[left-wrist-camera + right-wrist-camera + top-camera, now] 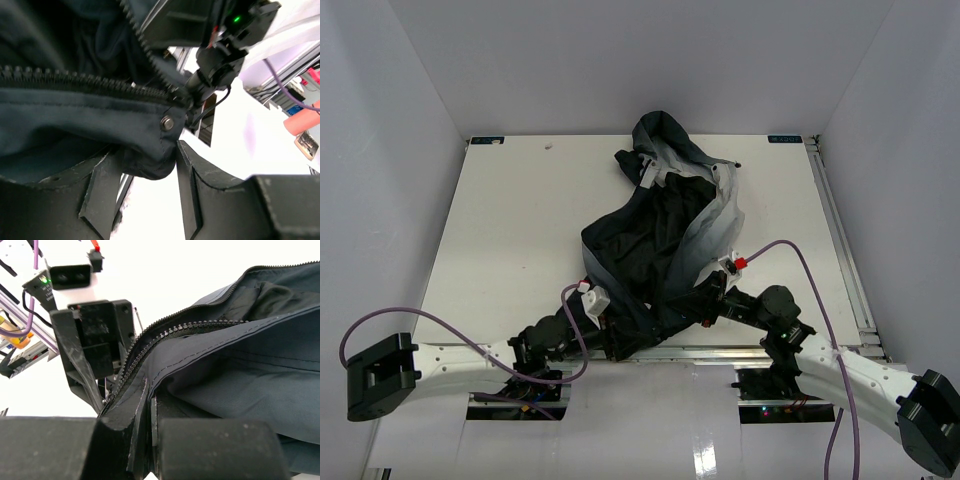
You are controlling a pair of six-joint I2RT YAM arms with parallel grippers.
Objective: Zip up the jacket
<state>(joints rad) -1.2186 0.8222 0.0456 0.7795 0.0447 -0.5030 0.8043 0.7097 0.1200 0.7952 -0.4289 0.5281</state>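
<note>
The jacket [665, 235], dark navy with light grey panels, lies crumpled mid-table, hood at the far end and front open. My left gripper [613, 325] is at its near hem. In the left wrist view the gripper [146, 150] is half open around the hem corner beside a metal snap [167, 122]. Two rows of zipper teeth [75, 80] meet just above the snap. My right gripper [692, 305] is at the hem a little to the right. In the right wrist view it [150, 392] is shut on the jacket's front edge next to the zipper [200, 327].
The white table [520, 220] has a metal rail [740, 350] along its near edge, under both grippers. Grey walls close in the left, far and right sides. Purple cables [800, 255] loop from both arms. The left gripper's body [95, 355] faces the right one closely.
</note>
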